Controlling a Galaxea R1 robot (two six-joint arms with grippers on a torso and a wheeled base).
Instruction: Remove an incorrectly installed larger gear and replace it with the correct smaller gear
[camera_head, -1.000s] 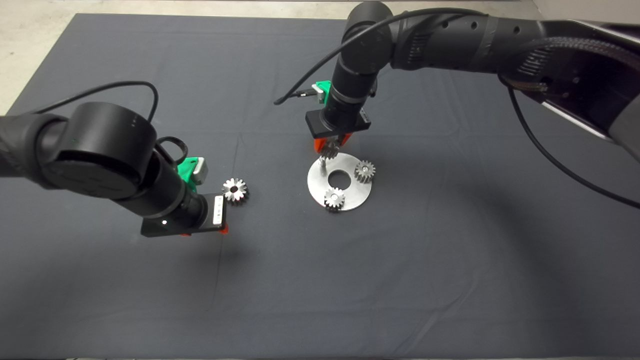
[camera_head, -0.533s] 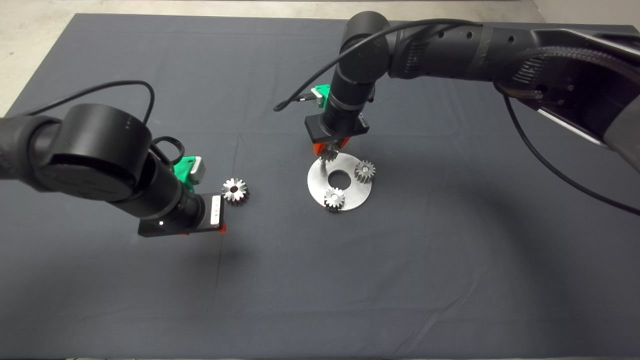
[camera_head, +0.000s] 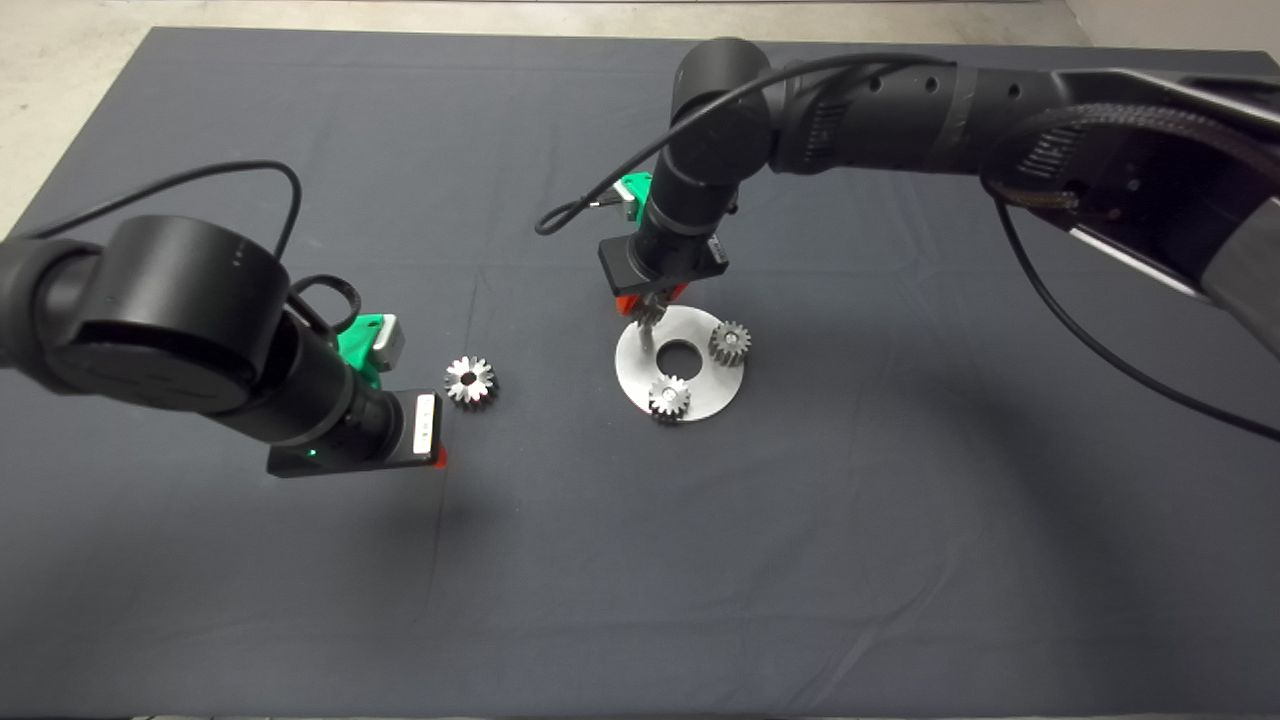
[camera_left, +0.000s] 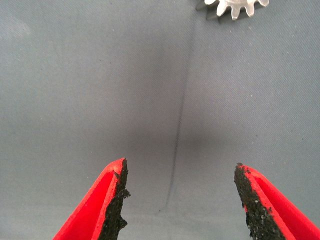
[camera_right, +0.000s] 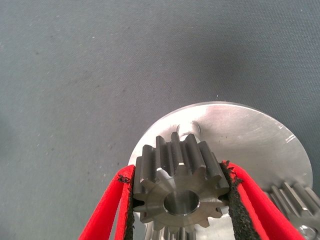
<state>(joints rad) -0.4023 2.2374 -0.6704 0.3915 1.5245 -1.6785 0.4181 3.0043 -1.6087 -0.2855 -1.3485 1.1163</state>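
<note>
The larger gear (camera_head: 469, 381) lies flat on the mat left of the round steel plate (camera_head: 715, 385); its toothed edge also shows in the left wrist view (camera_left: 232, 7). My left gripper (camera_head: 438, 458) (camera_left: 180, 200) hovers open over bare mat just in front of it. My right gripper (camera_head: 650, 300) (camera_right: 177, 170) is shut on the smaller gear (camera_head: 652, 312) (camera_right: 177, 187), held upright above the plate's (camera_right: 250, 135) far-left edge, close to a bare peg (camera_right: 189, 127). Two small gears (camera_head: 730, 343) (camera_head: 669, 397) sit on the plate.
The dark mat (camera_head: 800, 560) spreads wide in front and to the right. Pale floor (camera_head: 60, 90) shows past its far-left corner. The right arm (camera_head: 900, 100) reaches across the back of the mat, trailing a black cable (camera_head: 1100, 340).
The right gripper has shifted slightly left and lower with the smaller gear, closer to the plate's peg. The left arm has drawn back a little to the left, away from the larger gear.
</note>
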